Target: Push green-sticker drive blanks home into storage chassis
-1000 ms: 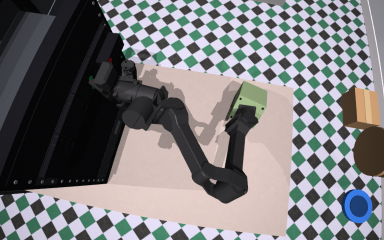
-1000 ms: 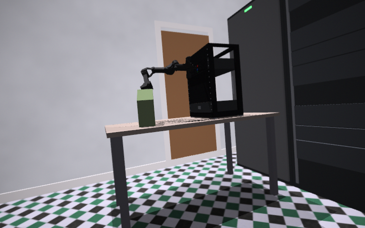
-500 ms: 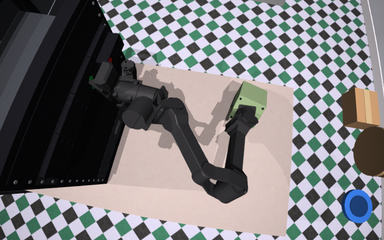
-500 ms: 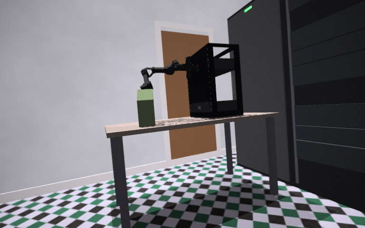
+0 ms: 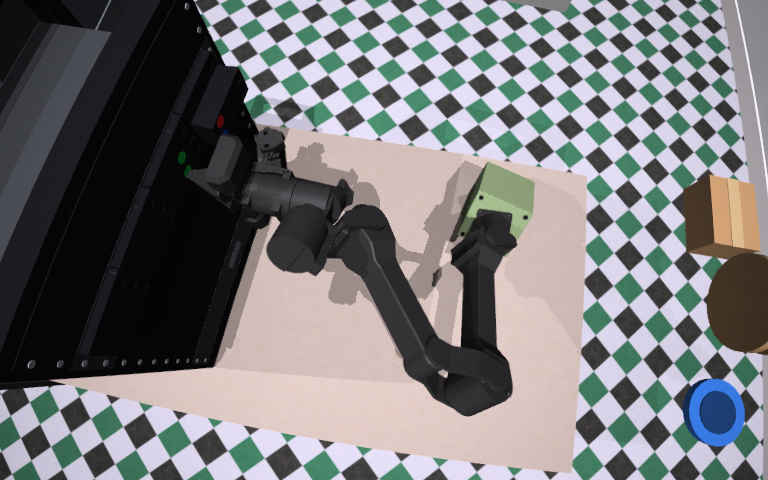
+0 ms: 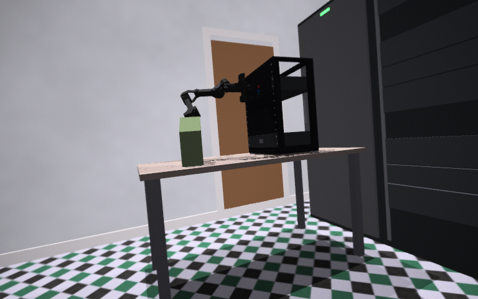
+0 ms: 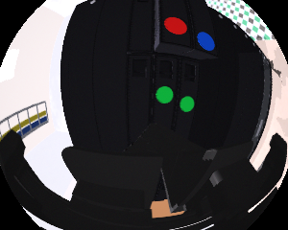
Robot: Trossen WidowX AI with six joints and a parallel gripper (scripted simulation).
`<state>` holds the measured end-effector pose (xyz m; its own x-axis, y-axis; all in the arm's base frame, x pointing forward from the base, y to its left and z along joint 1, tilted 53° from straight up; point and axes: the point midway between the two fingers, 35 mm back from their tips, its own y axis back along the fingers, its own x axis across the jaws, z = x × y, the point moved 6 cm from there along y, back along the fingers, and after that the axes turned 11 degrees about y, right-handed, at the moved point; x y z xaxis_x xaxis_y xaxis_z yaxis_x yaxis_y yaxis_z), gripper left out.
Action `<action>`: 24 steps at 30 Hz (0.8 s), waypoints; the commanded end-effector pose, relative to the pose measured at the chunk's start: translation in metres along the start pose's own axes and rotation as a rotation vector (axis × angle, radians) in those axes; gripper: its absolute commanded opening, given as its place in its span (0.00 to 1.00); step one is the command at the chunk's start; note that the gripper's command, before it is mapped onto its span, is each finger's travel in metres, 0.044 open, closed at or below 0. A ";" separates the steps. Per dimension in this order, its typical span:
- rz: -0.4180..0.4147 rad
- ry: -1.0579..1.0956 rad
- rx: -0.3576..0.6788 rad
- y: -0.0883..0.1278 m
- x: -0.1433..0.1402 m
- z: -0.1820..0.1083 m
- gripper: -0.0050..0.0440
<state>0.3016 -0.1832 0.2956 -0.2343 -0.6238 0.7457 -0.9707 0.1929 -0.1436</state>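
Note:
The black rack [image 5: 73, 356] [image 6: 277, 111] stands upright on the table. In the wrist view, the blanks with a red sticker [image 7: 176, 26] [image 5: 220, 121] and a blue sticker [image 7: 205, 41] stand clearly out of the chassis front. Two blanks with green stickers, one left [image 7: 164, 95] [image 5: 181, 157] and one right [image 7: 187, 103], sit beside them and look about level with the plain blank [image 7: 140, 68] at their left; small differences in depth cannot be told. My gripper [image 7: 155, 127] [image 5: 189, 174] is shut and empty, its tips close to the left green-stickered blank. Contact cannot be told.
The arm stands on a green pedestal [image 5: 504, 184] [image 6: 190, 147] on the table [image 5: 328, 350] [image 6: 160, 170], in front of the rack. A cardboard box [image 5: 721, 217], a round brown object [image 5: 748, 303] and a blue round object [image 5: 715, 412] lie beyond the table.

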 end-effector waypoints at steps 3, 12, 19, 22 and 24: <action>0.009 0.001 -0.001 0.031 0.002 0.000 0.10; 0.009 0.001 -0.001 0.048 0.002 0.000 0.10; 0.009 0.001 -0.001 0.050 0.002 0.000 0.10; 0.009 0.001 -0.001 0.053 0.001 0.000 0.10; 0.009 0.001 -0.001 0.057 0.001 0.001 0.10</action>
<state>0.2512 -0.1727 0.2861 -0.2347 -0.6247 0.7448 -0.9705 0.1938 -0.1433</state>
